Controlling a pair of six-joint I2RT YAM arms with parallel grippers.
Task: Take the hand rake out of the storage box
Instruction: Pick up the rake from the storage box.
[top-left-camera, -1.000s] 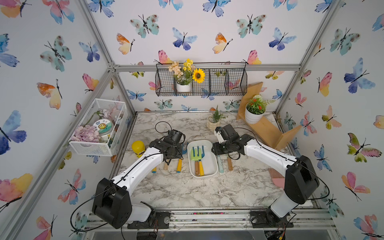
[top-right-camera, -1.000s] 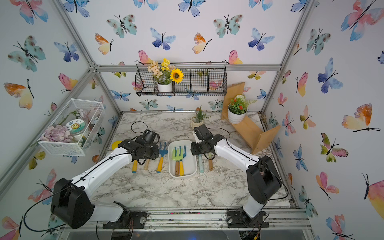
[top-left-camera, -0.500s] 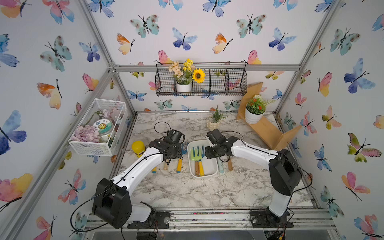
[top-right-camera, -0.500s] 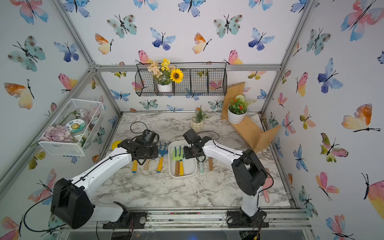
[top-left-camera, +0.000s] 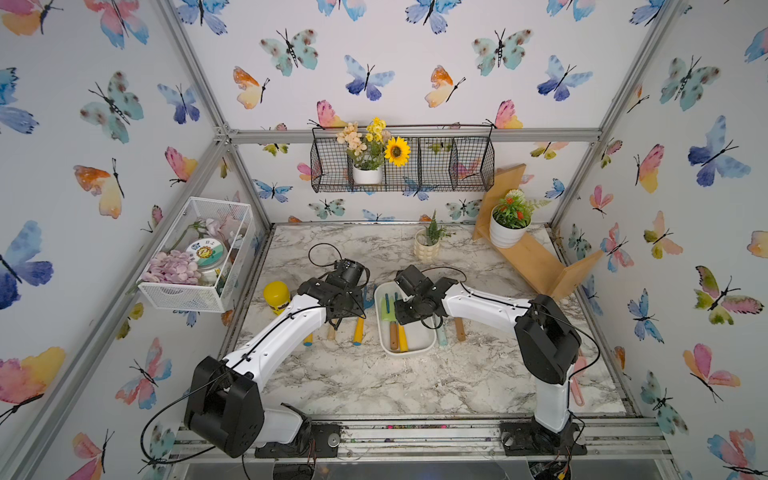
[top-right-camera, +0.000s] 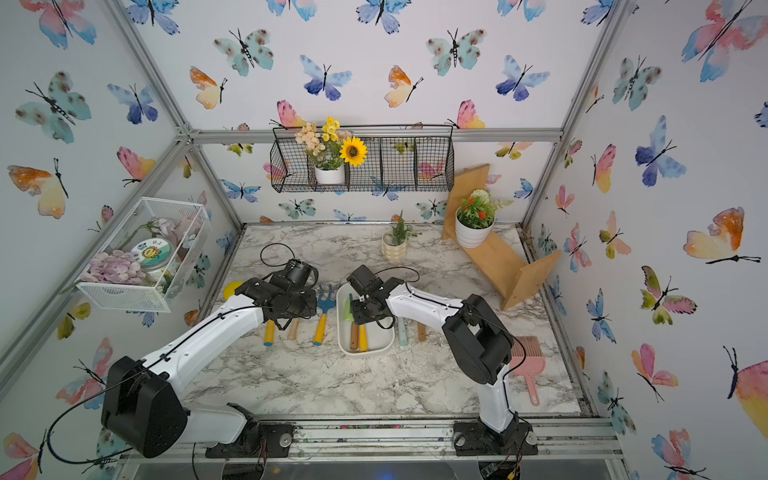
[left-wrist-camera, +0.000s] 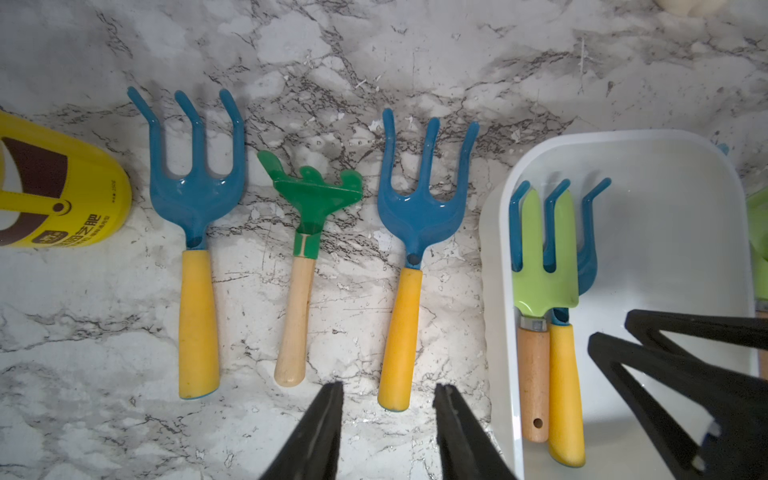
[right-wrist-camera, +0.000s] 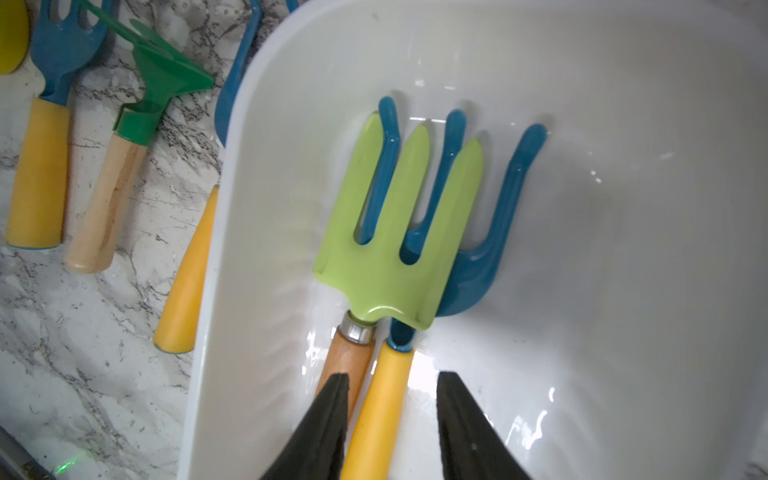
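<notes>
The left end effector (left-wrist-camera: 388, 386) hangs over the marble surface (left-wrist-camera: 83, 374), fingers apart. In the glossy white storage box (right-wrist-camera: 266, 216), the blue yellow-handled hand rake (right-wrist-camera: 490, 249) lies under a lime-green fork (right-wrist-camera: 386, 249). The right end effector (right-wrist-camera: 392, 376) is coming down toward the rake's handle, fingers apart.

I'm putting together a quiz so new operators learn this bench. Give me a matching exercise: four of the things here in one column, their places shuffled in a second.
Things
1. lime-green flat fork with wooden handle
2. small dark-green rake with pale wooden handle
3. yellow plastic jar
4. pink plastic comb-like tool

Places
A. on the marble table, between two blue yellow-handled rakes
B. on the table beside the right arm, away from the box
C. in the white storage box, lying on the blue hand rake
D. past the outer blue rake, on its side away from the box

Pairs: 1-C, 2-A, 3-D, 4-B
</notes>
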